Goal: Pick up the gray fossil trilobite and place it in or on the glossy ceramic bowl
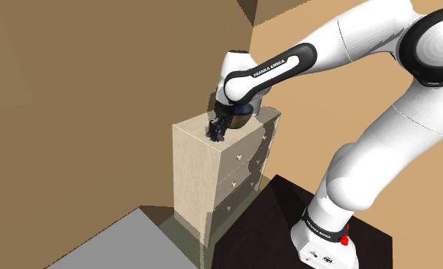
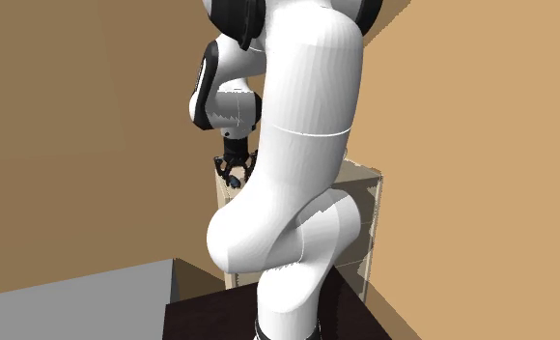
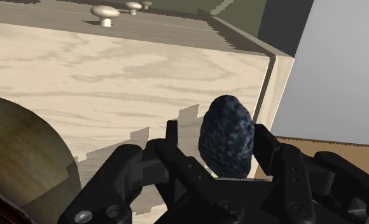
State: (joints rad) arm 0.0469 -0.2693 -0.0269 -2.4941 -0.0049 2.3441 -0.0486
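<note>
One small trilobite fossil (image 3: pixel 226 143), oval and mottled dark blue-grey, stands on end between the two black jaws, which are open around it and not gripping it. It is at the top of a pale wooden chest of drawers (image 3: pixel 113 76), close to the corner where the top meets a side panel; whether its lower end touches the wood cannot be told. The jaws' jagged shadow falls on the top beneath them. Just beside the jaws, on the same top, curves the brown-olive wall of the bowl (image 3: pixel 18 146), apart from the fossil. Beyond the top's far edge, round pale drawer knobs (image 3: pixel 105 13) stick out. In the shoulder view the bowl (image 1: pixel 243 118) sits dark under the arm's wrist, with the fossil (image 1: pixel 216 131) at the chest's (image 1: pixel 205 168) edge toward that view's left. The white arm (image 1: pixel 380 145) arches over from its dark stand (image 1: pixel 273 222), a grey slab (image 1: pixel 113 244) lies below the chest, and tan walls (image 1: pixel 98 76) rise behind.
</note>
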